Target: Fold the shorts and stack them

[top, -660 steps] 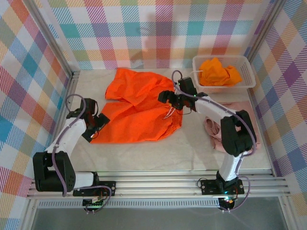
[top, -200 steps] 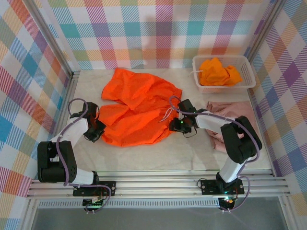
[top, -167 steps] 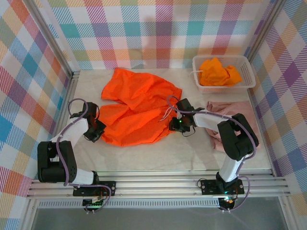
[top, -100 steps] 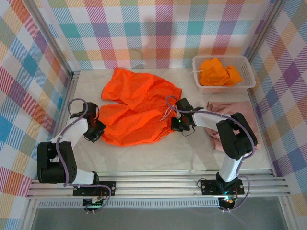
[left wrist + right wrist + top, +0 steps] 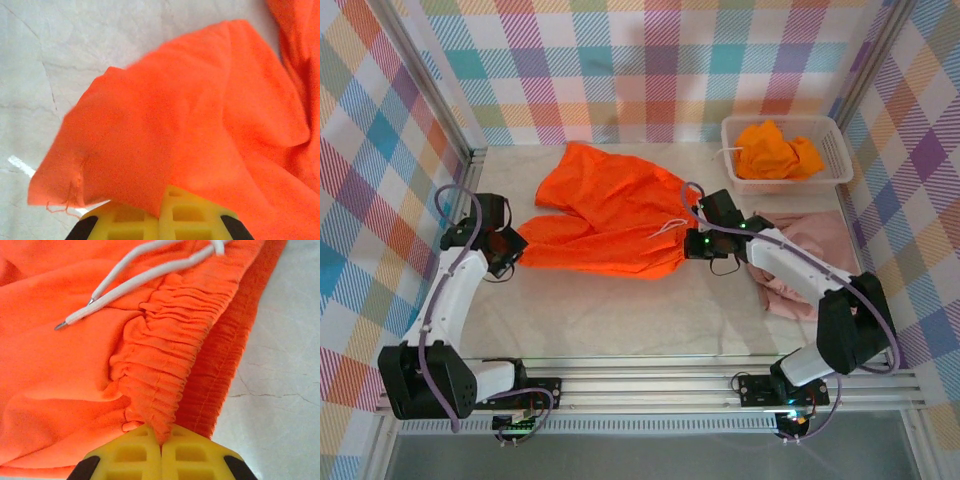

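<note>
The orange shorts (image 5: 610,215) stretch left to right over the worktop (image 5: 620,320), spanning both hands. The left hand (image 5: 512,248) is clamped on a leg hem, the right hand (image 5: 692,245) on the gathered waistband. Loose cloth lies to the far side.
</note>
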Robot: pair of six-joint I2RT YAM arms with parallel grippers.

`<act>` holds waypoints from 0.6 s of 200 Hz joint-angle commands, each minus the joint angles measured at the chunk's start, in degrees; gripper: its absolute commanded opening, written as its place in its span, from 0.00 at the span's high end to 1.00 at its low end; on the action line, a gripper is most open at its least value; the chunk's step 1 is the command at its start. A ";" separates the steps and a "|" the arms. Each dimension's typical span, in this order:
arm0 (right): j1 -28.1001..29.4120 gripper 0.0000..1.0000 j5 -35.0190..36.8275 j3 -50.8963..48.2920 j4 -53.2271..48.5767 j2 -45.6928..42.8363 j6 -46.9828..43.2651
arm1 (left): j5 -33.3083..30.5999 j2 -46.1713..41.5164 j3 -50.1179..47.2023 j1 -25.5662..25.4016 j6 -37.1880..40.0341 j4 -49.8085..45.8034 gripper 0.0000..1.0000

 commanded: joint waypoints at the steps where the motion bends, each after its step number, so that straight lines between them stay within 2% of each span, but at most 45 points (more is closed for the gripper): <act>1: -0.52 1.00 0.45 0.93 -3.69 -2.99 -1.18 | -2.29 -2.25 3.57 -0.47 3.28 -4.82 1.00; 49: -0.65 1.00 2.55 -1.44 -5.28 -6.91 -1.41 | 5.61 -5.88 6.39 -0.64 11.85 -3.68 0.99; 75: -0.67 1.00 1.92 -4.73 -5.25 -8.02 -1.12 | 6.32 -7.68 3.18 -0.65 12.83 -3.17 0.87; 93: -0.71 1.00 -1.18 -7.70 -4.64 -9.39 -1.17 | 6.06 -9.29 2.36 -0.64 13.14 -3.27 0.76; 120: -0.60 1.00 -5.73 -12.32 -5.18 -11.96 -1.34 | 7.96 -12.05 3.24 -0.64 13.63 -2.48 0.49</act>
